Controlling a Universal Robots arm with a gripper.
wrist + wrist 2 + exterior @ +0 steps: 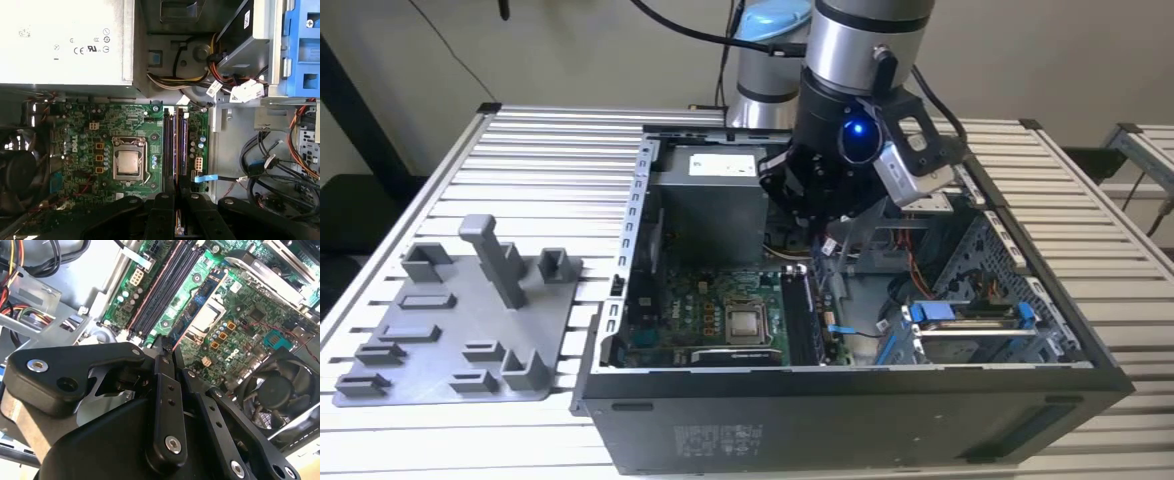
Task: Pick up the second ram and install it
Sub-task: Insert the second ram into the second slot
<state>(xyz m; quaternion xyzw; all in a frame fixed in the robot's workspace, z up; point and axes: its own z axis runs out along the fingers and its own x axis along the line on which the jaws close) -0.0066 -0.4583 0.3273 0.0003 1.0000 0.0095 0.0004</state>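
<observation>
Plainly mid-task: reaches down with the gripper point(821, 225) into the open computer case point(854, 420), low over the green motherboard point(707, 310). Pinches the second ram point(178, 226) edge-on between black fingers point(162, 215) pressed nearly together, with only a thin strip flecked with gold on show in the narrow gap, as seen in the first wrist view. Holds that strip in line with the long dark memory slots point(174, 145), over their end towards the power supply and just beside the processor socket point(129, 162); cannot tell whether touching a slot or apart from it. In the second wrist view, same close-set fingers point(165, 390), pointing at the slots point(160, 290), with a round black fan point(285, 390) off to one side. Beyond the board, a silver power supply point(65, 40) and a tangle of coloured cables point(280, 165); on the exterior view's right of the case, a blue drive bracket point(967, 315). Outside the case, on the exterior view's left, a grey plastic tray point(454, 330) with a grey upright post point(500, 260), flat on the slatted table point(547, 150), well apart from the gripper
</observation>
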